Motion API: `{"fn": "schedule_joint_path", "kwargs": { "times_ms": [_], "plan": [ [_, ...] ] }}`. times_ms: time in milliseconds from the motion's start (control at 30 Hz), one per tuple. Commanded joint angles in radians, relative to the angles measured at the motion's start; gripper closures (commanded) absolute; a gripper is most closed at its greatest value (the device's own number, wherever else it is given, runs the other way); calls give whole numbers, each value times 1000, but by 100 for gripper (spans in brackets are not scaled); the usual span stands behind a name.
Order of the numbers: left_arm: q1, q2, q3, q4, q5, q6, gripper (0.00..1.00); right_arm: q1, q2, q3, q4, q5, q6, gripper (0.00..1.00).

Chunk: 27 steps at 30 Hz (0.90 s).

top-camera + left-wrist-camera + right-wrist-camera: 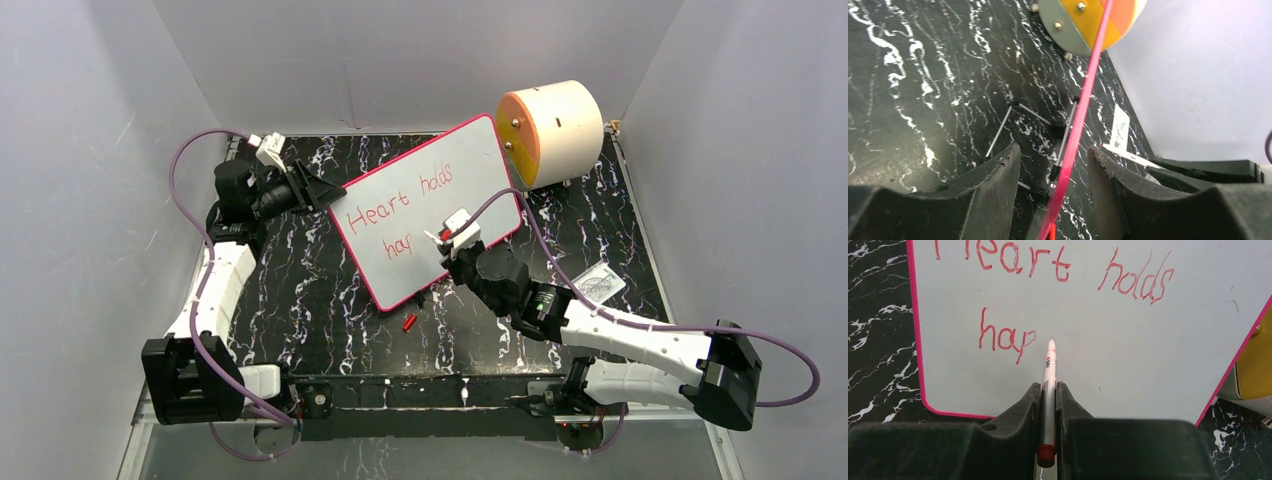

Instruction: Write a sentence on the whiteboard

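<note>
The whiteboard (pixel 470 165) stands tilted on the black marbled table, white with a thin pink-red rim. The sentence (pixel 395 208) in red reads "Heart holds" with "hap" below it. My right gripper (pixel 1048 386) is shut on a white marker (pixel 1049 367) with a red end. The marker's tip rests at the board (pixel 1128 355) just right of "hap" (pixel 1000 338). My left gripper (pixel 1053 156) straddles the board's pink rim (pixel 1083 100) at its left corner. Its jaws are open, with a gap on either side of the rim. From above, the left gripper (pixel 325 190) sits at the board's upper left edge.
A cream cylinder with an orange face (pixel 555 130) stands behind the board at the back right. A small red cap (pixel 408 322) lies on the table near the board's front corner. A printed card (pixel 598 283) lies to the right. Thin metal stand legs (pixel 998 131) show behind the board.
</note>
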Motion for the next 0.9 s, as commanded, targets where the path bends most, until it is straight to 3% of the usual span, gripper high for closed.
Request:
{"fn": "schedule_joint_path", "kwargs": {
  "times_ms": [0,233,867],
  "plan": [
    [0,15,42,79,154,12,51,-1,5,37,98,16,-19,100],
    [-5,53,-11,145,228,17,55,4,36,31,133,-12,-26,100],
    [-6,83,-43,95,290,158,99,43,82,5,186,31,-71,100]
  ]
}}
